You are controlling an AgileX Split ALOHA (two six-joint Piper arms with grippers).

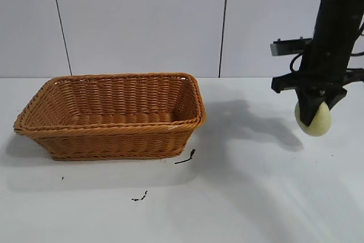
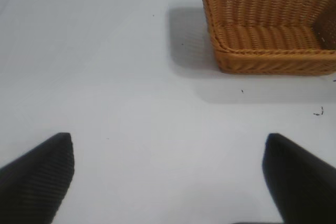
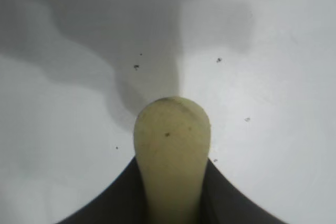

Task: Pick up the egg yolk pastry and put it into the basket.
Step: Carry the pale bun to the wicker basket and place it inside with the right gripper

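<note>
Gripping the egg yolk pastry (image 1: 314, 120) in the right tool (image 1: 313, 119), clear above the surface's right edge; basket (image 1: 114, 131) lying well off leftward, probably lower. Left tool (image 2: 168, 179) idling wide open.

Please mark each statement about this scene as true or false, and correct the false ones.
1. The right gripper holds the egg yolk pastry above the table. True.
2. The pastry already lies inside the basket. False: the basket has nothing in it, and the pastry is in the gripper, off to the side of the basket.
3. The left gripper is open over bare table, holding nothing. True.
4. The basket lies tipped on its side. False: it stands upright on the table with its opening upward.
5. The right gripper points level, toward the basket. False: it points downward, with the pastry clamped between its fingers.
</note>
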